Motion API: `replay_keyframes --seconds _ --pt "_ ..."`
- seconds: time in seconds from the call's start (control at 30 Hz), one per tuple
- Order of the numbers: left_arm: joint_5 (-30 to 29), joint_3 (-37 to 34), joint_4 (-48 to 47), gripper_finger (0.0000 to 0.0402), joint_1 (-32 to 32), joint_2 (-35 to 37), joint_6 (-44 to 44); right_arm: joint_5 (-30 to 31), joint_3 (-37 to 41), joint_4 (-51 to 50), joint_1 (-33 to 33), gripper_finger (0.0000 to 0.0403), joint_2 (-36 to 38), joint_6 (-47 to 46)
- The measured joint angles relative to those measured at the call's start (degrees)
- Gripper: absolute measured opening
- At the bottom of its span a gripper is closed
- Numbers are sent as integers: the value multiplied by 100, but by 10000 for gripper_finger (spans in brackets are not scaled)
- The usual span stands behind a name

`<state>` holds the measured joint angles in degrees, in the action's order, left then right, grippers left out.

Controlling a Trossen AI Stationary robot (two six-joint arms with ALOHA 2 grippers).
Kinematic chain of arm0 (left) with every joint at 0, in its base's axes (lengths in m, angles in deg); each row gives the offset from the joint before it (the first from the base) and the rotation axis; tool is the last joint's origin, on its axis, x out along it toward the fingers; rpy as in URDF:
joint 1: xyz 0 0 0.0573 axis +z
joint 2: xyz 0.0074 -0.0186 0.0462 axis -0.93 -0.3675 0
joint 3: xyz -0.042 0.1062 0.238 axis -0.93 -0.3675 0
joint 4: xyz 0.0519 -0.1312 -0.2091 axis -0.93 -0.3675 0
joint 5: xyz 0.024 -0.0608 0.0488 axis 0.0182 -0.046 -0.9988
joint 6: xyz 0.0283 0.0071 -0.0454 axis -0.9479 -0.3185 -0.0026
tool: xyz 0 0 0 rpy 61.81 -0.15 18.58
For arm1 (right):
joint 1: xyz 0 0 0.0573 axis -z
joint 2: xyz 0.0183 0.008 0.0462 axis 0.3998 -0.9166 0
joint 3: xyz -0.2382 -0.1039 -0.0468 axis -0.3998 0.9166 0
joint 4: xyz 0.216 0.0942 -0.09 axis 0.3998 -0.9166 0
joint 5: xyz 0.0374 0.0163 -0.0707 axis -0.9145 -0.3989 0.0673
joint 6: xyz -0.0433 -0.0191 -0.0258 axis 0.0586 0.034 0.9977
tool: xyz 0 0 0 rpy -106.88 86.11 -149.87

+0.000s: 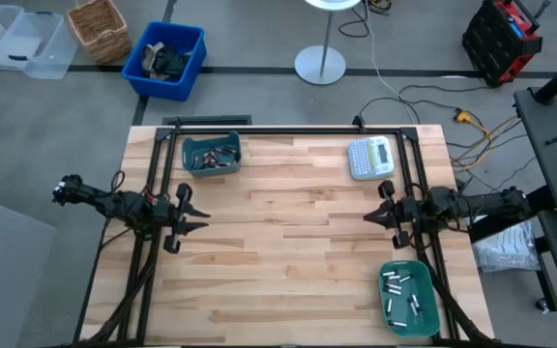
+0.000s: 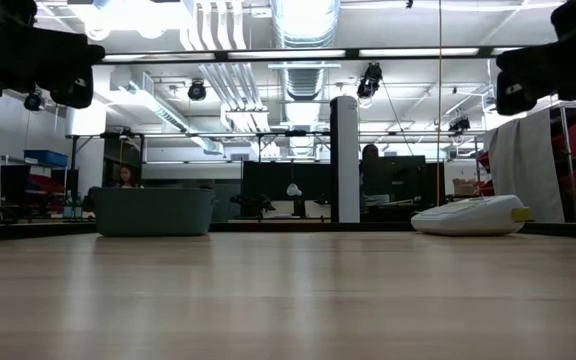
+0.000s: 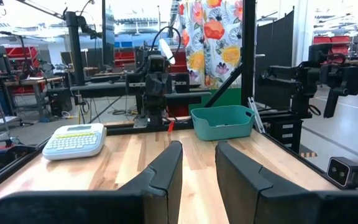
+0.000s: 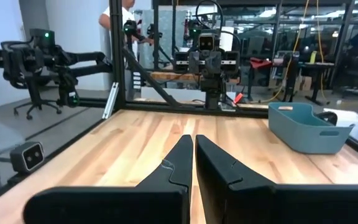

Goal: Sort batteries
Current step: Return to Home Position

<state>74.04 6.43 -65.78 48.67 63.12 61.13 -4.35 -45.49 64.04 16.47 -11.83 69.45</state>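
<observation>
**A:** On the counter [image 1: 288, 271], where are the batteries found?

**B:** The silver batteries [image 1: 401, 292] are gathered in the green bin [image 1: 383, 274] at the near right corner. The dark batteries [image 1: 216, 155] are kept in the blue-grey bin [image 1: 186, 157] at the far left.

**A:** How are the claws placed?

**B:** The left claw [image 1: 191, 211] is poised over the left edge, midway between near and far. Its fingers are parted by a narrow gap and it is empty. The right claw [image 1: 375, 205] is set opposite, at the right edge, with its fingers drawn almost together and nothing gripped. Both are pointed inward, apart from either bin.

**A:** What else is noted?

**B:** A label maker [image 1: 368, 158] is laid at the far right, beyond the right claw.
</observation>
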Motion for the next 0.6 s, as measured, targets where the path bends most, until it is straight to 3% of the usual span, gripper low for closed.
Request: replay_keyframes --seconds 0.6 --pt "0 0 -2 77 0 0 0 2 0 -1 0 12 -2 -144"
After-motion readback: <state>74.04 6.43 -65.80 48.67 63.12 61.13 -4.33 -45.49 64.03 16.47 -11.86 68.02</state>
